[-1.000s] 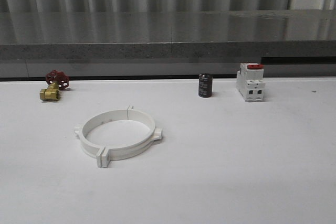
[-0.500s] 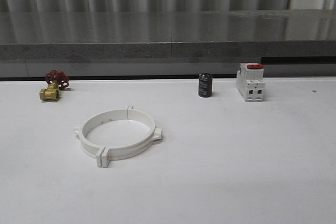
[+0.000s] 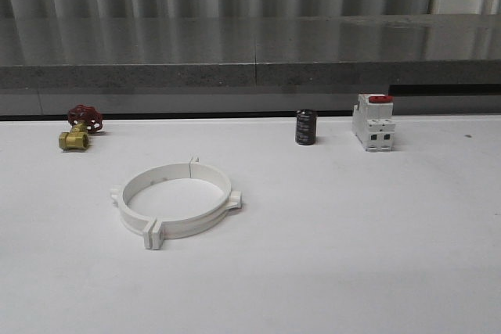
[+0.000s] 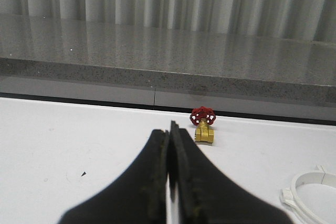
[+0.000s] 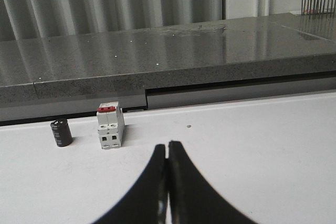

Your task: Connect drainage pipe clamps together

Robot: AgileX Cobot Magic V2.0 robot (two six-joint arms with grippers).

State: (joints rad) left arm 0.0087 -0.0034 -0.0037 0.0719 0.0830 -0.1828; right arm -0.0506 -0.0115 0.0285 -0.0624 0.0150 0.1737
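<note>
Left gripper (image 4: pixel 169 145) and right gripper (image 5: pixel 167 153) apparently closed, empty.

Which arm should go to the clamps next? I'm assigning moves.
Probably left: the drainage pipe clamps lie left of centre, and their edge shows beside the shut left pincer. The right pincer faces the breaker.

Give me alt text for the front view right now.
The clamps lie joined as a white ring on the table, left of centre. Along the far edge stand a valve, a capacitor and a breaker.
</note>
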